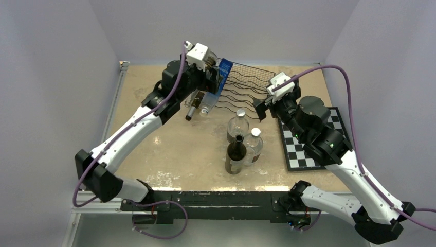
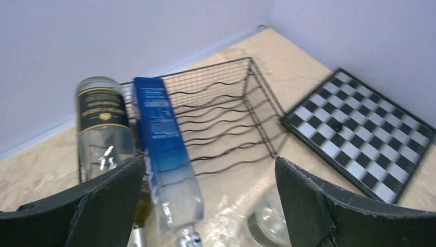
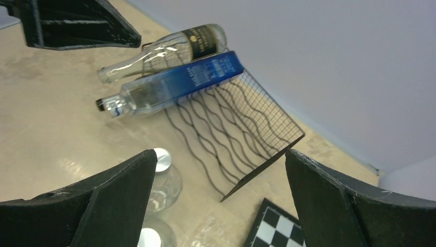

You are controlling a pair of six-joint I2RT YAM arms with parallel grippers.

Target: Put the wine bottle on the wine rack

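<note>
From above, the wine rack lies at the far middle of the table. Three bottles lie on its left end with their necks pointing near-left: a blue-labelled bottle and, left of it, a black-labelled clear bottle, with a dark bottle's neck showing between them. The left gripper hangs over them and the right gripper sits at the rack's near right corner. A dark wine bottle stands upright near the table's middle, just beside two upright clear bottles, with a chessboard to the right

In the left wrist view, the left gripper's fingers are spread wide and released, touching nothing. Between them the blue-labelled bottle lies on the rack's wavy wires, the black-labelled clear bottle just beside it on the left

In the right wrist view, the right gripper's fingers also stand wide apart and hold nothing. Beyond them two of the bottles lie across the rack's far end, side by side
</note>
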